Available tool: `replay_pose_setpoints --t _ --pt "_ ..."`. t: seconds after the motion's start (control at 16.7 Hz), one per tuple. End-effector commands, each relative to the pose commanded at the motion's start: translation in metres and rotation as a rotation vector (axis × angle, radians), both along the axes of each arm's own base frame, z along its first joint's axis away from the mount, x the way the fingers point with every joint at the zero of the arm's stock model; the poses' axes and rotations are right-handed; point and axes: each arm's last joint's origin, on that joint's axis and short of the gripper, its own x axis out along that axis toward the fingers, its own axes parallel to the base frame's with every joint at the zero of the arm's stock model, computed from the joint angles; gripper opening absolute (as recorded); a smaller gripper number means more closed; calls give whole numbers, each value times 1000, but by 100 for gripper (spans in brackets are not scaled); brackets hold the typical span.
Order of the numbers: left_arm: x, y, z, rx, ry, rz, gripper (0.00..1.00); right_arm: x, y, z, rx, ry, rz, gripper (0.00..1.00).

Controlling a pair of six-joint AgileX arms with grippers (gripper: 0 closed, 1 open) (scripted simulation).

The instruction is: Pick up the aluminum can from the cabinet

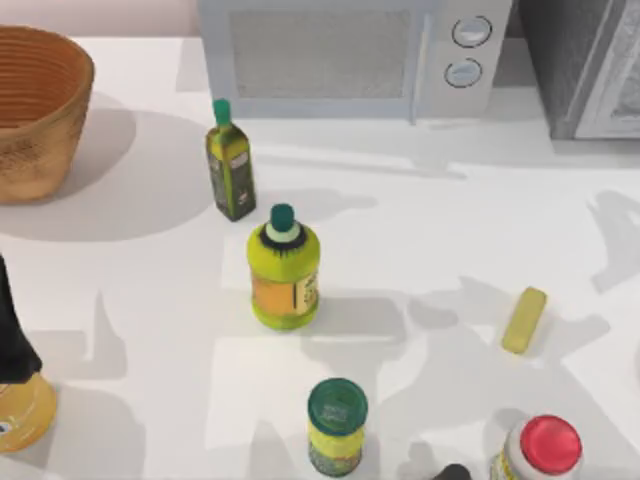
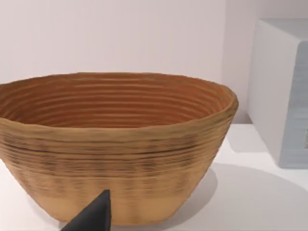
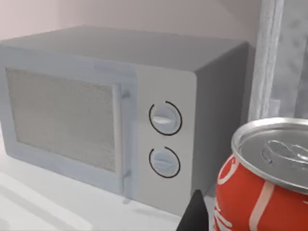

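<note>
The aluminum can [image 3: 260, 187] is red with white lettering and a silver lid, and it sits very close in the right wrist view. My right gripper [image 3: 211, 216] is shut on it, with one dark fingertip [image 3: 195, 215] against its side and the other hidden behind the can. The can is outside the cabinet [image 1: 575, 70], beside the cabinet's pale door frame [image 3: 269, 62]. The dark grey cabinet stands at the table's back right. My left gripper [image 2: 91, 219] is parked at the table's left, facing the basket.
A white microwave [image 1: 340, 55] stands at the back centre and a woven basket [image 1: 35, 110] at the back left. Mid-table are a green oil bottle [image 1: 230, 170], a yellow-green bottle [image 1: 284, 275], a green-lidded jar [image 1: 336, 425], a red-capped container [image 1: 545, 450] and a yellow bar [image 1: 524, 320].
</note>
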Motion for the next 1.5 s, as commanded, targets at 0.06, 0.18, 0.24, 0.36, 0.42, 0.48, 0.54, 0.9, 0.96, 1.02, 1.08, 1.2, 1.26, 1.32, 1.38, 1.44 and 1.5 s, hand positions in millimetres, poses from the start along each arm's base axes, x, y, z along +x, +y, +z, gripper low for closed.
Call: replay_pose_setpoints --t 0.06,0.18,0.24,0.36,0.42,0.48,0.54,0.9,0.96,1.02,1.08,1.2,1.26,1.32,1.38,1.44,1.5 --pt "0 0 0 0 0 0 100 8 -7 -10 0 2 32 0" --pt "0 0 0 0 0 0 100 22 -20 -32 -1 6 92 0" --pt "0 0 0 0 0 0 100 27 -27 -44 -1 7 121 0" --pt "0 0 0 0 0 0 100 33 -38 -68 0 11 172 0" --pt "0 0 0 0 0 0 100 34 -42 -79 0 12 195 0" --pt "0 0 0 0 0 0 100 35 -46 -90 0 13 215 0" --pt "0 0 0 0 0 0 100 35 -49 -100 1 15 233 0" --pt "0 0 0 0 0 0 100 32 -56 -124 2 19 276 0" --pt "0 0 0 0 0 0 100 32 -56 -124 2 19 276 0" --pt "0 0 0 0 0 0 100 32 -56 -124 2 19 276 0" --pt "0 0 0 0 0 0 100 33 -55 -132 22 46 280 0" --pt "0 0 0 0 0 0 100 37 -54 -127 8 26 286 0" --pt "0 0 0 0 0 0 100 40 -52 -124 -1 11 289 0" --pt "0 0 0 0 0 0 100 43 -49 -122 -6 2 290 0" --pt "0 0 0 0 0 0 100 46 -46 -122 -8 -3 290 0" --pt "0 0 0 0 0 0 100 48 -43 -123 -7 -1 287 0" --pt "0 0 0 0 0 0 100 49 -41 -126 -5 5 283 0"
